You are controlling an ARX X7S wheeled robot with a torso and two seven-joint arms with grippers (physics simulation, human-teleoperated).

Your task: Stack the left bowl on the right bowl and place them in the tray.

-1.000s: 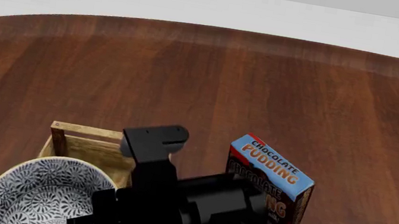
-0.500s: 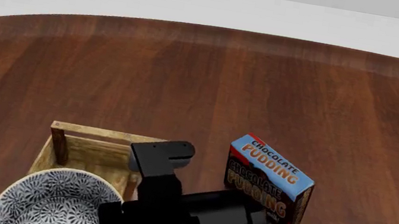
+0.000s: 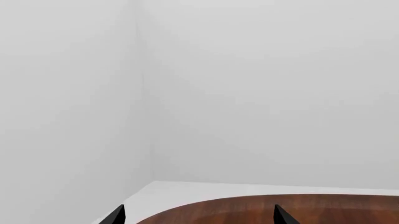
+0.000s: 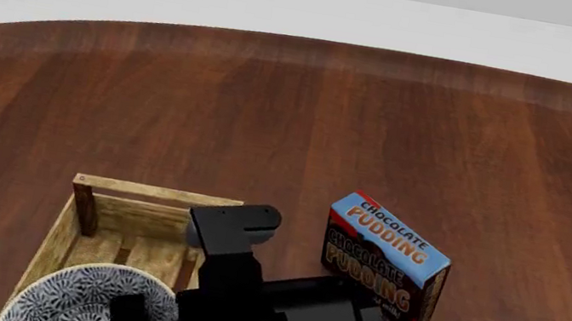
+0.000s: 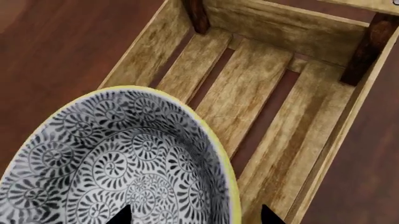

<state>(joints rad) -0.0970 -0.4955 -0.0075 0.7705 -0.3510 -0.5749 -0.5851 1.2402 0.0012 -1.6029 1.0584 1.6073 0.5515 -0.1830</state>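
patterned bowl (image 5: 118, 158) upright, over slatted wooden tray (image 4: 98, 221).

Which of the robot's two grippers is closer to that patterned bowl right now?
The right one. The right gripper is at the patterned bowl, over the wooden tray. The left gripper is nowhere near it, facing the table's edge and a bare wall.

The right arm (image 4: 274, 314) reaches in from the near edge of the head view as a bulky black mass, its wrist block standing upright above the rest. The right pincer (image 5: 190, 214) shows in its own wrist view only as two dark fingertips, set well apart. The left pincer (image 3: 198, 217) is seen only in its wrist view, where two black fingertips sit wide apart with nothing between them, aimed level out into the room.
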